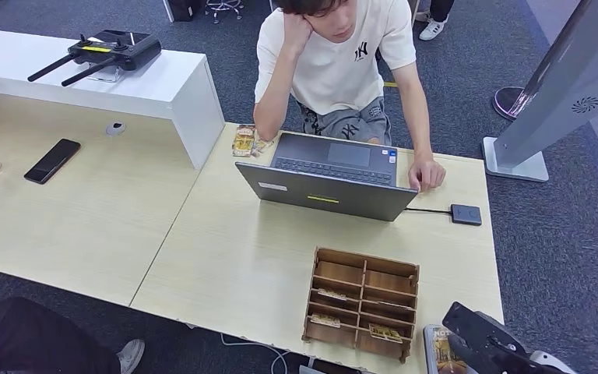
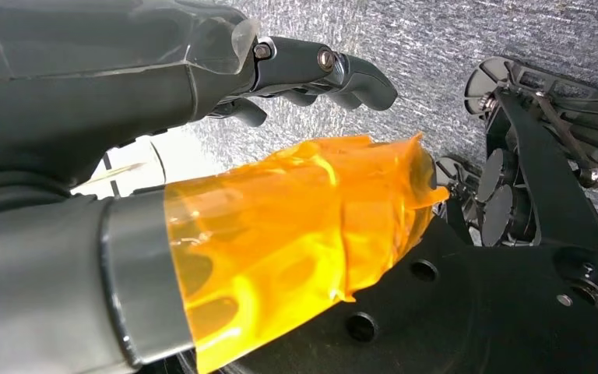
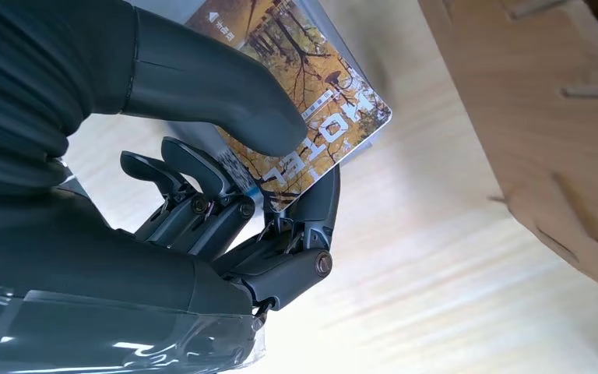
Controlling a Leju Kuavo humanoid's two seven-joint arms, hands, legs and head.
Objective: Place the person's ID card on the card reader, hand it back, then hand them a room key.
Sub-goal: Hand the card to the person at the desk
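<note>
My right hand (image 1: 492, 341) sits at the table's near right corner and pinches a room key card (image 1: 438, 352) between thumb and finger. In the right wrist view the card (image 3: 335, 101) shows an autumn-tree picture with the word HOTEL, and my right hand (image 3: 226, 195) holds it just above the tabletop beside the wooden card rack (image 3: 545, 117). The black card reader (image 1: 466, 214) lies on the table to the right of the laptop, cabled to it. My left hand (image 2: 202, 195) hangs over the carpet holding nothing, its fingers (image 2: 319, 70) apart from the orange-wrapped thumb.
A person sits across the desk, one hand resting beside the open laptop (image 1: 331, 175). The wooden card rack (image 1: 362, 302) holds a few cards. Small printed cards (image 1: 244, 141) lie by the person's elbow. A phone (image 1: 52, 160) and a white shelf (image 1: 163, 86) are on the left.
</note>
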